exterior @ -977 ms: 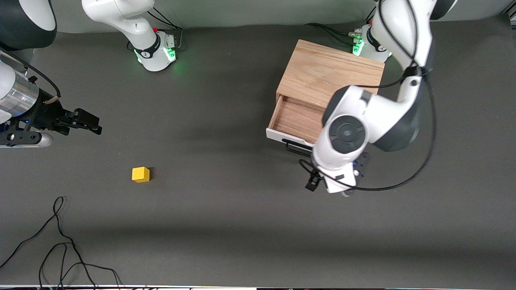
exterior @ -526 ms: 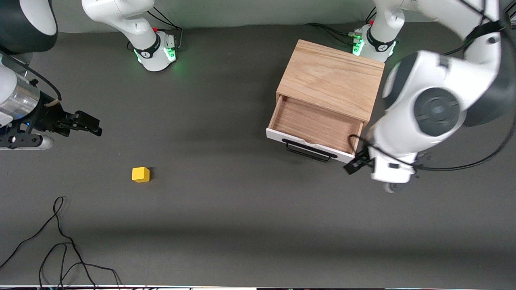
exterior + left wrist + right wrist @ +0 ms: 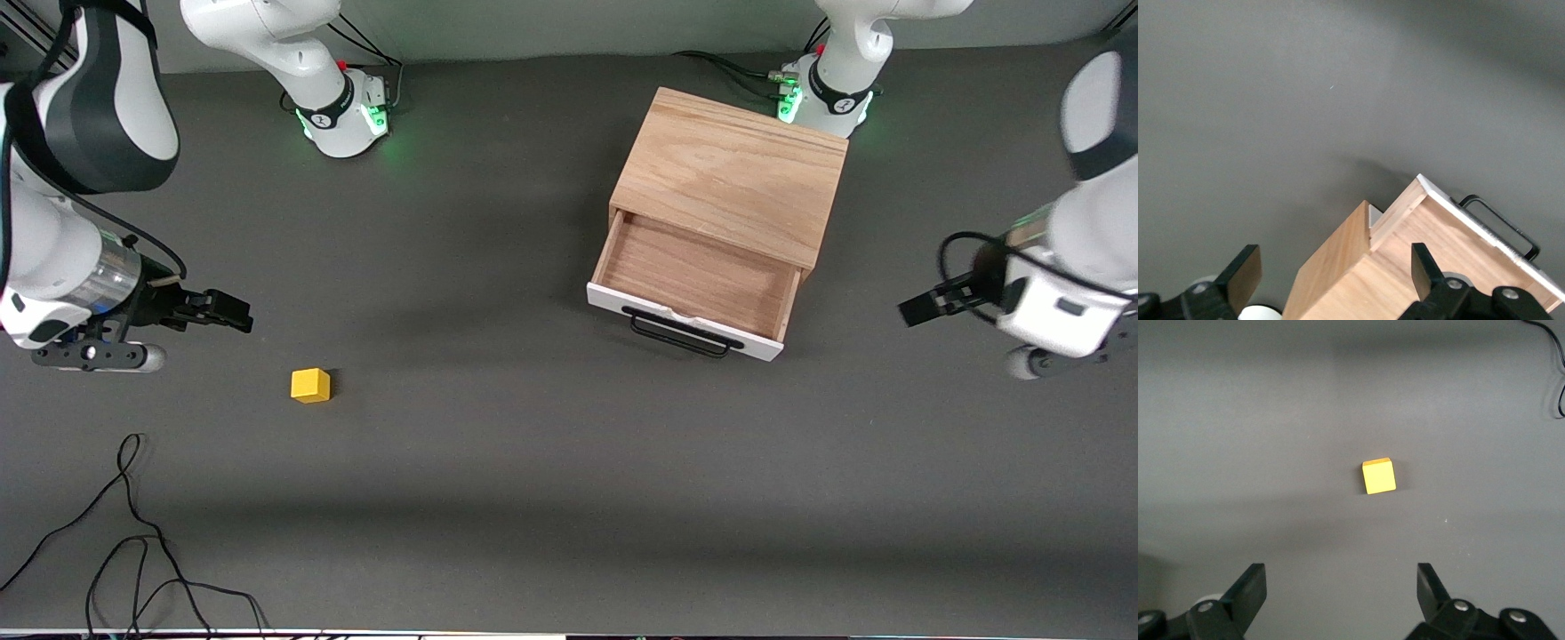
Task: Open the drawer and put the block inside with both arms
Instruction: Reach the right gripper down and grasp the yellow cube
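The drawer [image 3: 693, 280] stands pulled out of the oak cabinet [image 3: 729, 173], its wood inside bare and its white front and black handle [image 3: 680, 333] facing the front camera. The yellow block [image 3: 310, 385] lies on the mat toward the right arm's end. My right gripper [image 3: 227, 311] hangs open and empty over the mat beside the block. In the right wrist view the block [image 3: 1379, 476] lies ahead of the spread jaws of that gripper [image 3: 1340, 590]. My left gripper [image 3: 925, 307] is open and empty over the mat toward the left arm's end. Its wrist view looks between its spread jaws [image 3: 1335, 273] at the cabinet [image 3: 1338, 267] and the drawer front [image 3: 1485, 230].
Loose black cables [image 3: 133, 533] coil on the mat near the front edge at the right arm's end, and one shows in the right wrist view [image 3: 1558, 373]. The arms' green-lit bases [image 3: 342, 107] [image 3: 822, 89] stand along the table's back edge, the left one close against the cabinet.
The left arm has swung away from the drawer's handle toward its own end of the table. The right gripper has come slightly closer to the block. The drawer has stayed open.
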You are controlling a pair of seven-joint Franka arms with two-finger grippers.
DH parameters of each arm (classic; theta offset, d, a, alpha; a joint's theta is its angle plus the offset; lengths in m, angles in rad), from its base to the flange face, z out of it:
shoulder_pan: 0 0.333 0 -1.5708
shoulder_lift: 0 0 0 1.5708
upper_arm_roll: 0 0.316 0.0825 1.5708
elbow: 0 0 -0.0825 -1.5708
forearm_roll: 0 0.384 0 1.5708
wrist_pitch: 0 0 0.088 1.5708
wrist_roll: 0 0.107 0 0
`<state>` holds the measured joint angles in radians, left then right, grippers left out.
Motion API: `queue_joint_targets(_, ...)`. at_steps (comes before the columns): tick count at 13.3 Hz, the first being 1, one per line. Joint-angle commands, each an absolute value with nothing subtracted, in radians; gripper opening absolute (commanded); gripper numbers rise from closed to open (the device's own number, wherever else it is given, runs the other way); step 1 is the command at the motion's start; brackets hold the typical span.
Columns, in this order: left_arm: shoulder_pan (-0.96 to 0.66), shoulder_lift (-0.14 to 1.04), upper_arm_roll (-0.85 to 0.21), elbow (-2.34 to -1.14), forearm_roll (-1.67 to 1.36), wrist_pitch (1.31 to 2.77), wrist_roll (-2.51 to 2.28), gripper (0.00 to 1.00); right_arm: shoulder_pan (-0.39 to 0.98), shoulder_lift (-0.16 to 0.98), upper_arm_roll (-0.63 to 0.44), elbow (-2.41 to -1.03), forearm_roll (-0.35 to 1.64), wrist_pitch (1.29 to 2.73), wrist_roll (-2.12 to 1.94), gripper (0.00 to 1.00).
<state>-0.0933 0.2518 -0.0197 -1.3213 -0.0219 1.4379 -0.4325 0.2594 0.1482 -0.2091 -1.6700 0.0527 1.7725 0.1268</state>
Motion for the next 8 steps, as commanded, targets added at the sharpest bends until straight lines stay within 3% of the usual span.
queue_joint_targets(1,-0.048,0.164,-0.028,-1.431,-0.04,1.456,-0.318,1.0,0.245,0.172,-0.242,-1.672,0.06,1.812,0.149,1.0)
queue_joint_targets(4,-0.021,0.086,-0.028,-1.541,-0.04,1.514,-0.244,1.0,0.29,0.274,-0.241,-1.648,0.052,1.824,0.159,1.0)
queue_joint_targets(8,-0.038,0.031,-0.003,-1.611,-0.04,1.568,-0.19,1.0,0.282,0.27,-0.244,-1.71,0.051,1.906,0.156,1.0)
